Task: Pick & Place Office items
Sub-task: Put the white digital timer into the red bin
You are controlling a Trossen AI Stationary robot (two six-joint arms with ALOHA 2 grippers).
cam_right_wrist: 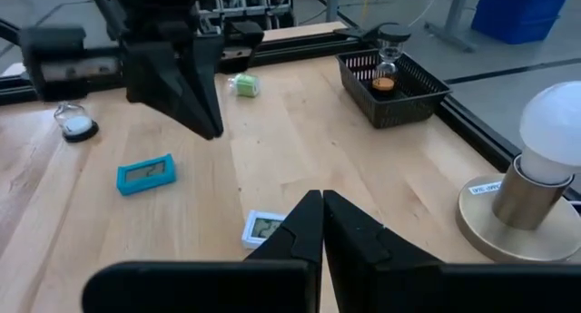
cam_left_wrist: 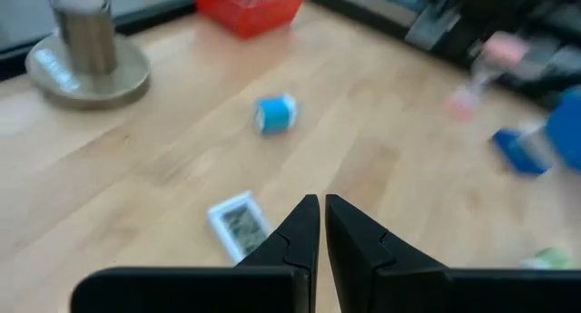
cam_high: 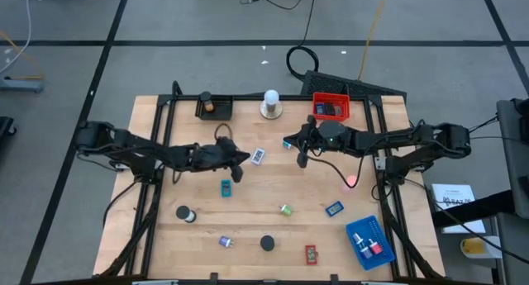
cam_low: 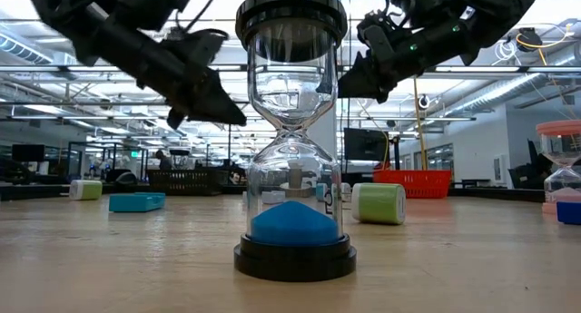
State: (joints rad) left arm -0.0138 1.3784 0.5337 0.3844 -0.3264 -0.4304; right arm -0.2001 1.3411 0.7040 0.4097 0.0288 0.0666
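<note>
Office items lie scattered on the wooden table (cam_high: 165, 186): a white-framed rectangle (cam_high: 258, 156), a teal rectangle (cam_high: 226, 187), a small blue cylinder (cam_left_wrist: 275, 113), a green roll (cam_high: 286, 209), a blue rectangle (cam_high: 334, 208), a red rectangle (cam_high: 311, 254) and a black-capped hourglass with blue sand (cam_low: 292, 168). My left gripper (cam_high: 241, 158) hovers shut and empty just left of the white-framed rectangle (cam_left_wrist: 238, 224). My right gripper (cam_high: 289, 143) hangs shut and empty above the table's far middle, over the small blue cylinder. Both point slantwise toward each other.
A black tray (cam_high: 213, 106) holding a brown-sand hourglass (cam_right_wrist: 386, 73), a white knob on a round base (cam_high: 270, 105) and a red tray (cam_high: 331, 107) stand along the far edge. A blue tray (cam_high: 369, 239) sits near right. A pink hourglass (cam_high: 351, 182) stands at right.
</note>
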